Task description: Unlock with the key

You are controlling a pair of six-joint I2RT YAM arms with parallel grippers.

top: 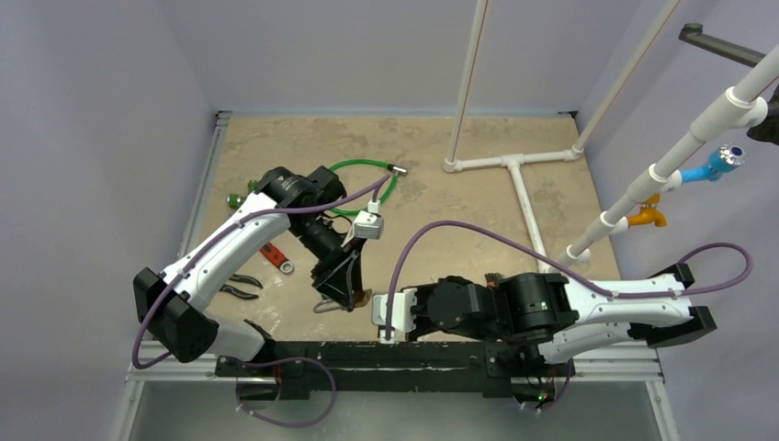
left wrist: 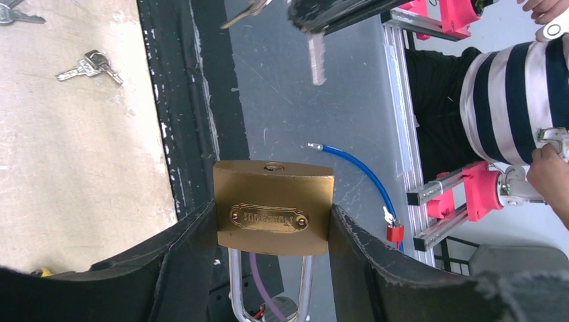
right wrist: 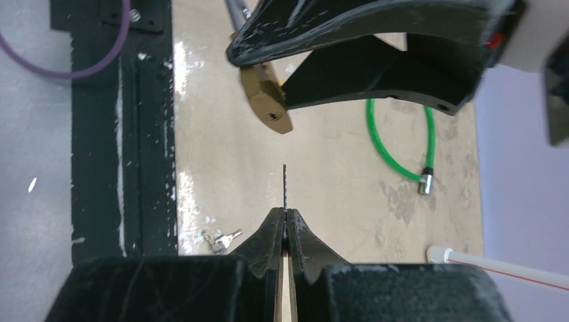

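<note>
**Padlock gripped, key lined up short of keyhole**

Pliers point(top: 241, 287) lie by the bench's point(top: 441, 197) left edge. Left pincer point(left wrist: 272, 228) is part open, fingers clamped on both sides of the brass padlock point(left wrist: 274, 201). The lock is held off the bench near its near edge, around mid-width, with the keyhole point(left wrist: 272, 166) facing the right arm. Spare keys point(left wrist: 90, 65) lie on the bench close by. Green cable point(top: 367, 188) sits toward the far edge. Right pincer point(right wrist: 285, 218) is fully closed on the key point(right wrist: 285, 188), blade pointing at the lock. Tip is clear of the keyhole, not inserted, and slightly off its line.
</note>
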